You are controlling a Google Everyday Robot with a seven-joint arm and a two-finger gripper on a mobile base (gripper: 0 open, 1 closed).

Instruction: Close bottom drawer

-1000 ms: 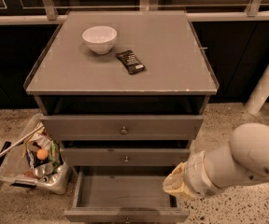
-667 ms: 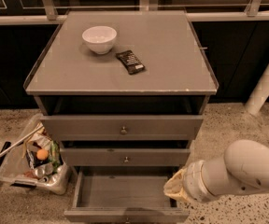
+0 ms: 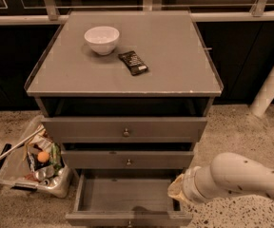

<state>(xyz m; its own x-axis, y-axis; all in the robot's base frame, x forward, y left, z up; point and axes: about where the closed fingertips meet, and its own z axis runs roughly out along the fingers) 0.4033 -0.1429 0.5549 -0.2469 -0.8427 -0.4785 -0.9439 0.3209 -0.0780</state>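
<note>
The bottom drawer (image 3: 127, 197) of the grey cabinet is pulled out, showing its plain grey interior. Its front panel (image 3: 127, 219) lies at the bottom edge of the view. My white arm comes in from the right. My gripper (image 3: 177, 192) is at the drawer's right side wall, near the front right corner, seen only as a pale tan end piece. The two drawers above, with small round knobs (image 3: 126, 132), sit pushed in.
On the cabinet top (image 3: 175, 65) stand a white bowl (image 3: 102, 39) and a dark snack packet (image 3: 133, 62). A clear bin of trash (image 3: 34, 163) sits on the speckled floor at the left. A white post (image 3: 272, 87) stands at the right.
My arm has dropped lower and moved left, bringing the gripper down beside the open drawer's right wall. The drawer itself has not visibly moved.
</note>
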